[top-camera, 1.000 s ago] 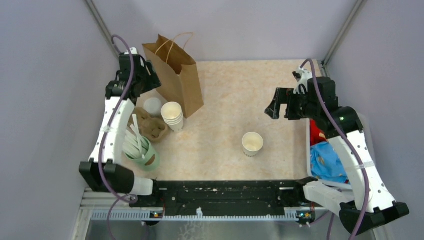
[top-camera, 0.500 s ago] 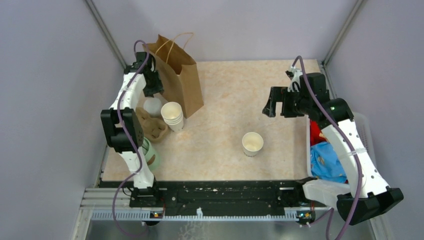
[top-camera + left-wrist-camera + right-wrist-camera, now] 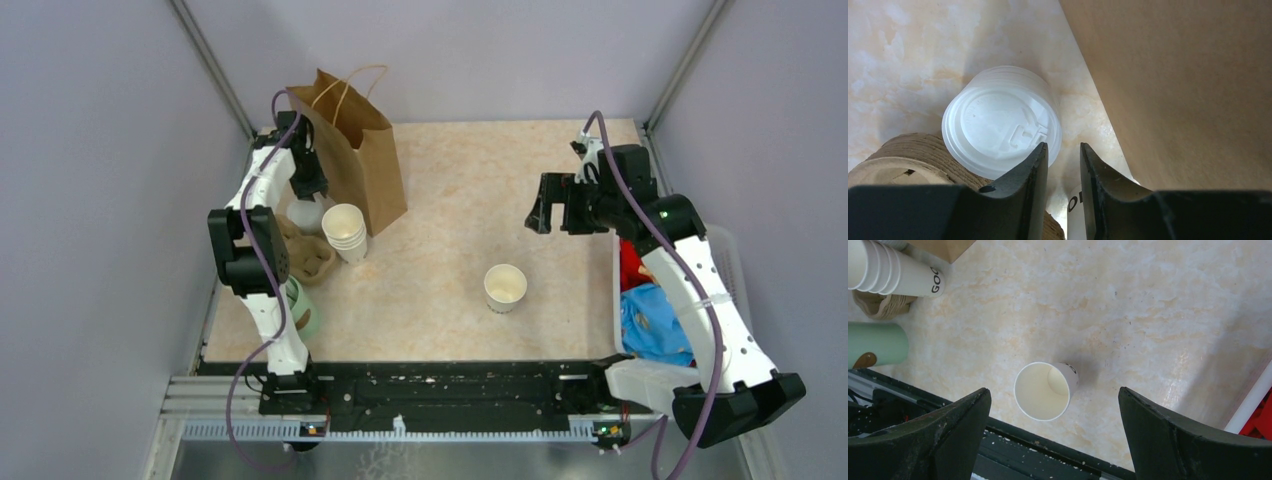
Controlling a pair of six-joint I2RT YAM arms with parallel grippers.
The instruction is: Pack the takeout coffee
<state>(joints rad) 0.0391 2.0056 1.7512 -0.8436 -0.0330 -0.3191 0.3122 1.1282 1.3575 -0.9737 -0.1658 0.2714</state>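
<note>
Across the marbled tabletop, with your right tool spread over the lidless cup, your barely parted left tool pinches nothing beside the ten-o'clock lid: fetching it seems the step, rim centred first.

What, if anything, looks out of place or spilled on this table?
Nothing is spilled or tipped: the brown bag, the stacked cups and the lone cup all stand upright. The one oddity: the left gripper sits at the white lid's edge with jaws nearly together, not straddling it.
</note>
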